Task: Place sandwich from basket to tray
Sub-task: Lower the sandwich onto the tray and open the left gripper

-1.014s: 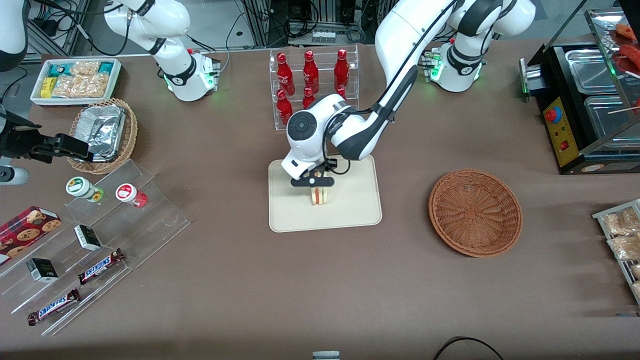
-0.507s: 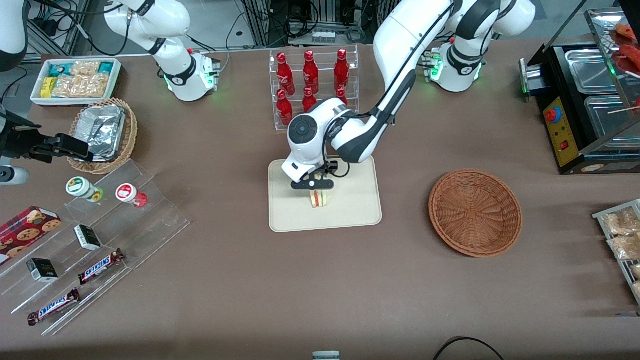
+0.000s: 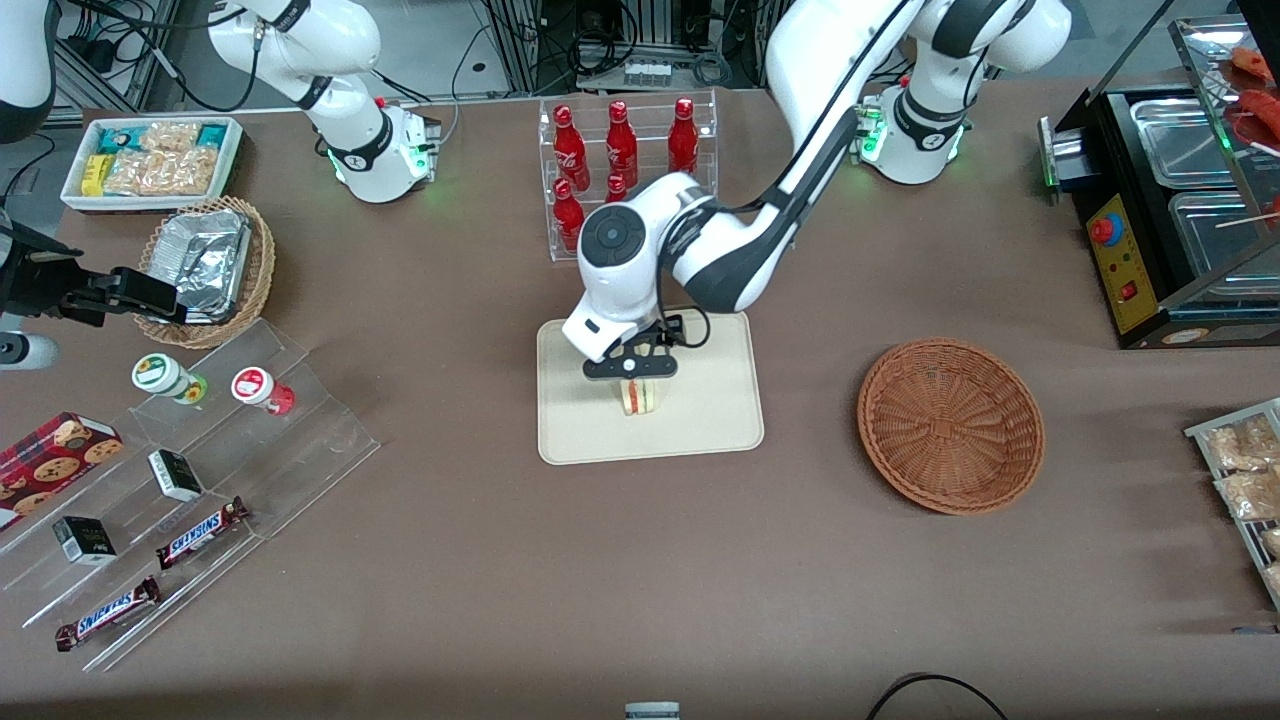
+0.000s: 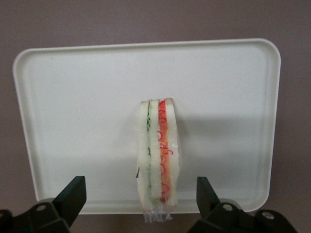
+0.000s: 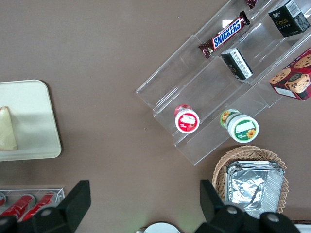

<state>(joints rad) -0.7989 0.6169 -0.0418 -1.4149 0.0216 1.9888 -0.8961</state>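
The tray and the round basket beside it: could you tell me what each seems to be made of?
The tray looks like smooth matte cream plastic, moulded with rounded corners and a low rim. The basket seems woven wicker, reddish-brown, with ribs radiating from its centre. The sandwich stands on the tray, apparently in clear film; the gripper hangs open above it.

Front view: sandwich (image 3: 640,396) half hidden under the gripper (image 3: 630,368), top edge covered. Tray (image 3: 700,420) partly masked by the arm near its upper rim. Wrist view: fingers (image 4: 73,196) cut off at the frame edge, spread wide of the sandwich (image 4: 158,160). Parked arm's view: sandwich (image 5: 7,128) clipped by the frame edge.
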